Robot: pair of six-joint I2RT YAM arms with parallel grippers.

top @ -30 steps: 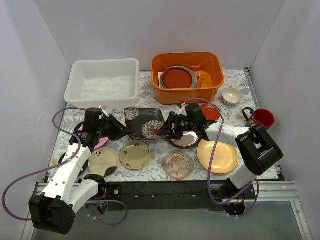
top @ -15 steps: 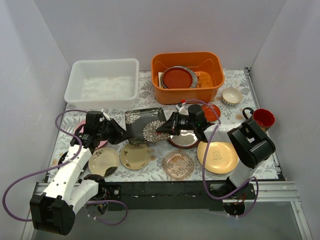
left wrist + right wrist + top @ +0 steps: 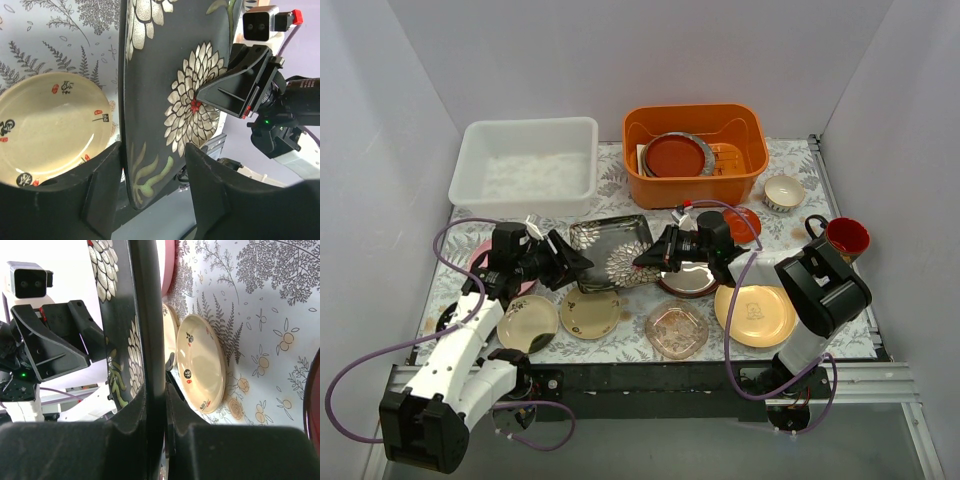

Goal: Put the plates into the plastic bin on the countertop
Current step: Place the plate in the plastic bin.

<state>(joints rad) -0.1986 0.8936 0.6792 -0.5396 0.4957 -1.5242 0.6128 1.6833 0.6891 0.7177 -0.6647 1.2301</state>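
The black square floral plate hangs tilted above the countertop, between both arms. My right gripper is shut on its right rim; in the right wrist view the rim runs straight down into the closed right gripper. My left gripper is open, its fingers either side of the plate's left edge with a gap on one side. The white plastic bin stands at the back left. Cream round plates, a pink scalloped glass plate and a gold plate lie in front.
An orange tub with a red plate and other dishes stands at the back centre. A cream bowl and red mug sit at the right. A dark-rimmed glossy plate and a small red plate lie beneath my right arm.
The right gripper closed on the floral plate's right rim, then the left gripper opened and let go of the left edge. The plate shifted slightly.
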